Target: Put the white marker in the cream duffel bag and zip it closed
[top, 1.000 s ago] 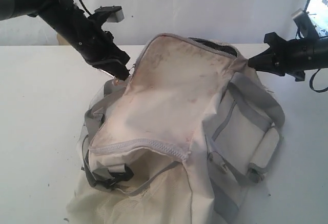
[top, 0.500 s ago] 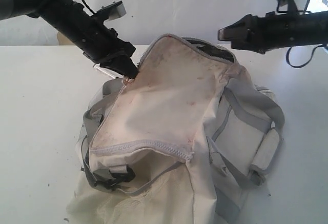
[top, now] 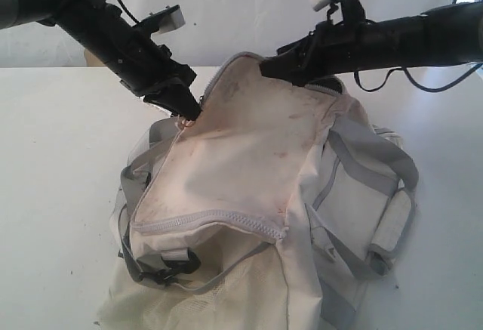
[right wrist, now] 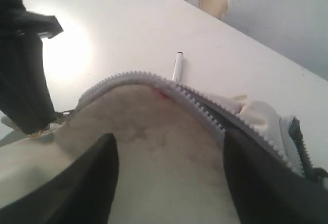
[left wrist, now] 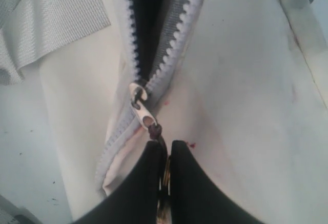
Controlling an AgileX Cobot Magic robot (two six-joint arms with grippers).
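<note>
The cream duffel bag (top: 241, 156) lies slumped on the white table, its stained top flap raised and the zipper partly undone. My left gripper (top: 189, 109) is shut on the dark cord of the zipper pull (left wrist: 154, 129), just behind the slider (left wrist: 139, 95); beyond the slider the teeth stand apart over dark lining. My right gripper (top: 266, 64) hovers open over the flap's far edge, its fingers (right wrist: 102, 172) spread above the fabric with nothing between them. The white marker (right wrist: 177, 66) lies on the table just beyond the bag's zipper edge; in the exterior view it shows partly behind my left gripper.
Grey straps (top: 377, 149) and a black buckle (top: 170, 263) trail from the bag toward the front. The white table (top: 53, 194) stretches out on both sides, with a pale wall (top: 241, 13) behind. The left arm (right wrist: 20, 80) shows close beside the flap in the right wrist view.
My right gripper let go of the bag's right end, opened, rose and swung left over the flap's far edge. The left gripper kept its hold on the pull and shifted slightly right.
</note>
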